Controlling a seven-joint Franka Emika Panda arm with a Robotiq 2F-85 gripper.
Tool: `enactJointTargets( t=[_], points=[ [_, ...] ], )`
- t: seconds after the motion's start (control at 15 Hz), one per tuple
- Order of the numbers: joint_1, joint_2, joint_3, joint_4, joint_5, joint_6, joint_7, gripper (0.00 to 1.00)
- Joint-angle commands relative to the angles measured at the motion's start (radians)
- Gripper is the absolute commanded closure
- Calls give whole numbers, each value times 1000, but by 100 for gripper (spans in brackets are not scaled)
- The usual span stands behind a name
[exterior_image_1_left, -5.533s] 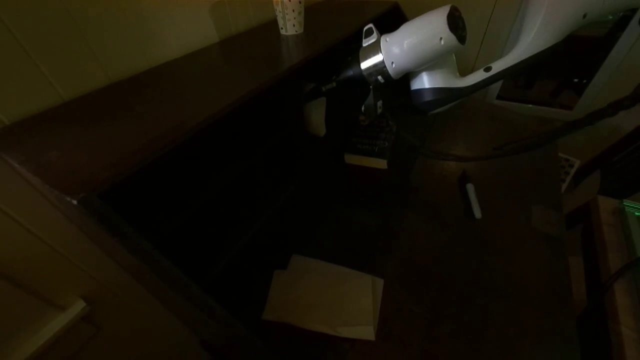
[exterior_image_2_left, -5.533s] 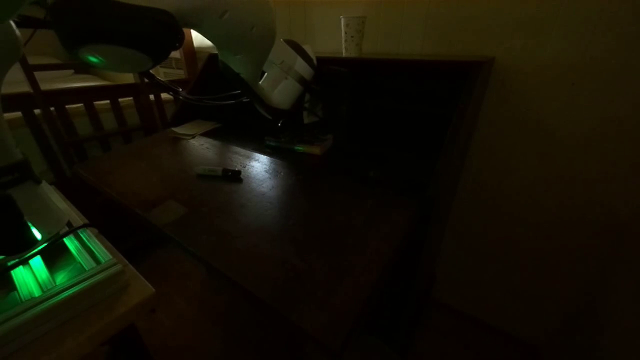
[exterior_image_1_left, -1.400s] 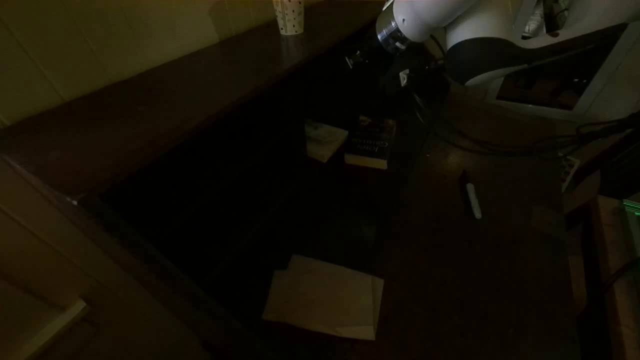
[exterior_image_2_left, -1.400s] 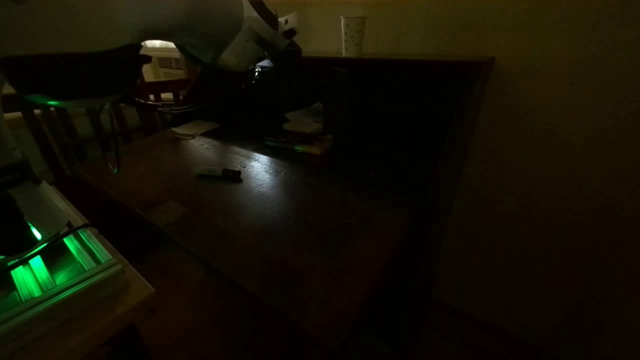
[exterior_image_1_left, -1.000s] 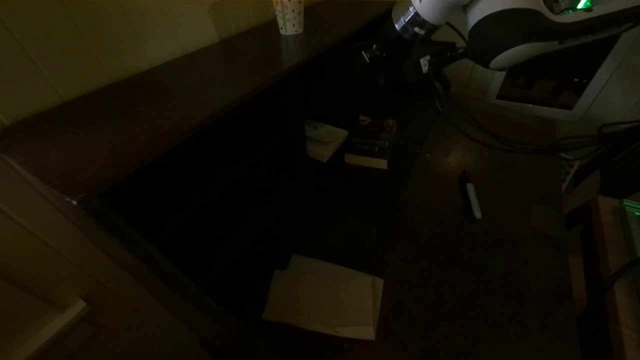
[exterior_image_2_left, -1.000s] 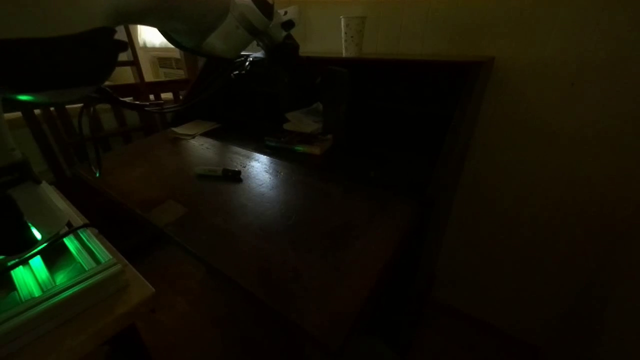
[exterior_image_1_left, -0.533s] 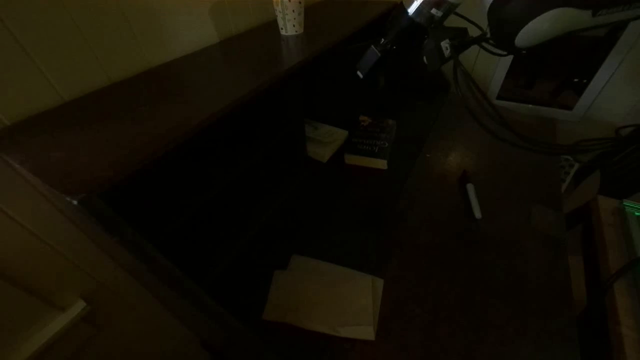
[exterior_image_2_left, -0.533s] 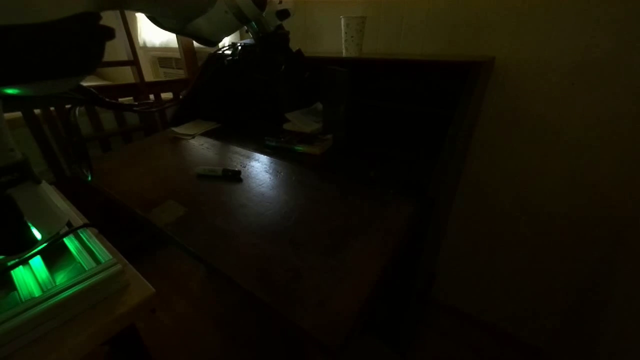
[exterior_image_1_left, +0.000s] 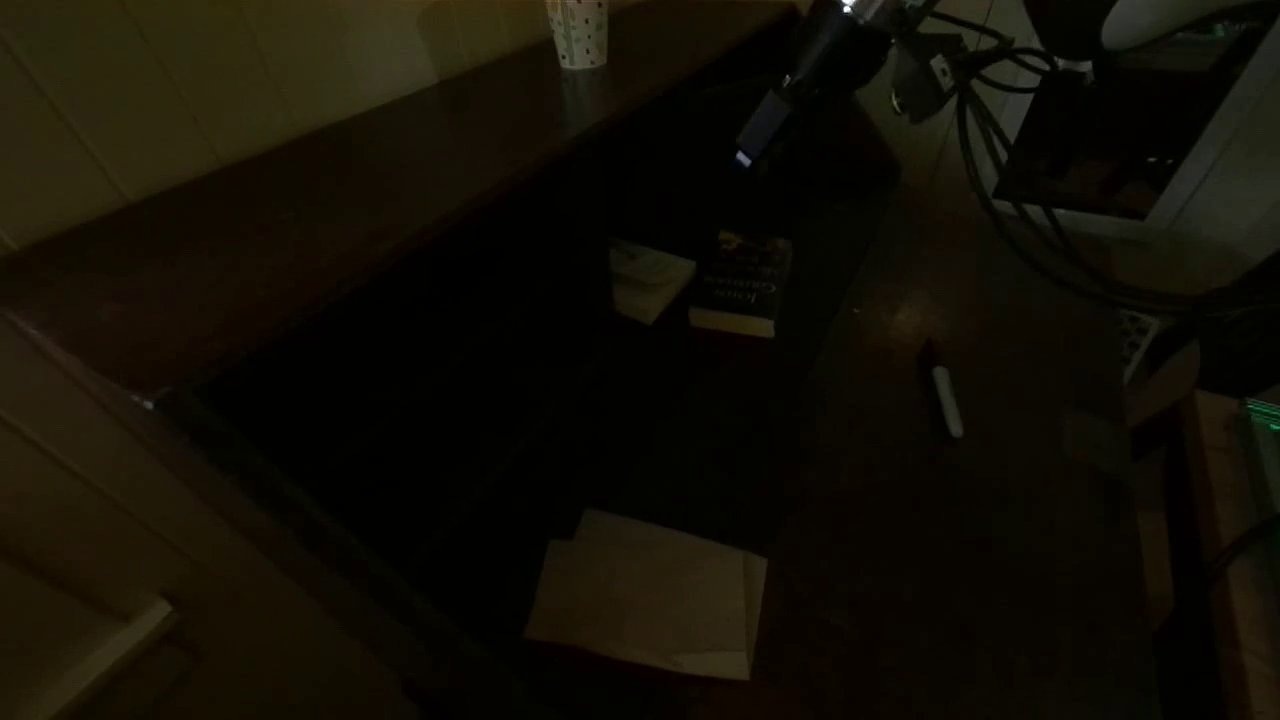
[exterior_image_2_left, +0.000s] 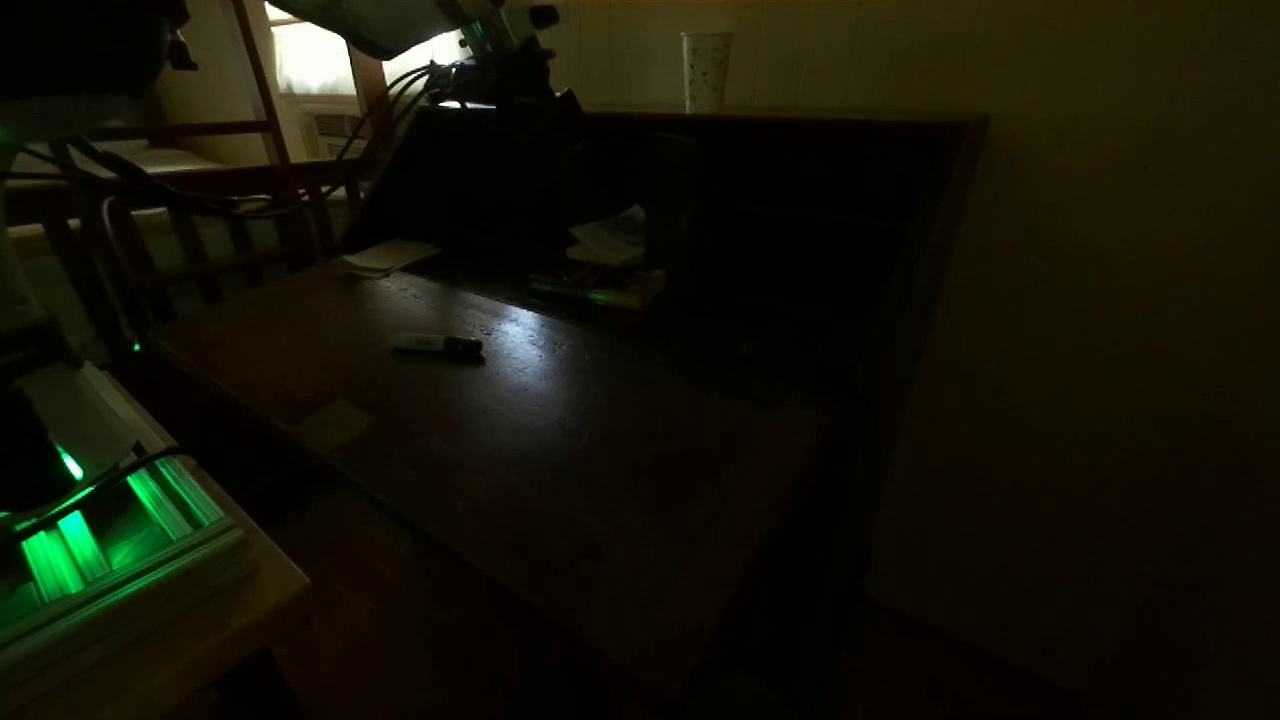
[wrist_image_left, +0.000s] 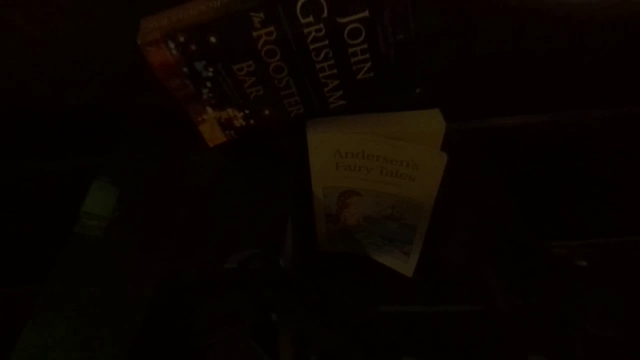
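Exterior view: end effector (exterior_image_1_left: 757, 147) farther from storybook (exterior_image_1_left: 650, 281)

- Books (wrist_image_left: 375, 200): two.
- Marker (exterior_image_1_left: 947, 400): one.
- Cup (exterior_image_1_left: 580, 38): one.
- Desk (exterior_image_2_left: 520, 390): one.
- Robot arm (exterior_image_1_left: 1170, 22): one.
- Grille (exterior_image_2_left: 338, 135): one.
- Papers (exterior_image_1_left: 645, 600): at least two; exact count not determinable.
- Cables (exterior_image_1_left: 1180, 302): several; exact count not determinable.

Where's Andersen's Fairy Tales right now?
In an exterior view, Andersen's Fairy Tales lies just left of the John Grisham book; in the wrist view it shows right of centre, just below that book.
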Motion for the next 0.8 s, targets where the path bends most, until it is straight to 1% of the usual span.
enactJointTargets(
  t=[0.0, 0.33, 0.73],
  points=[
    [-36, 68, 16, -33, 101, -3, -60, 0],
    [-61, 139, 17, -47, 179, 4, -137, 0],
    [-107, 230, 29, -58, 236, 21, -199, 0]
  ],
)
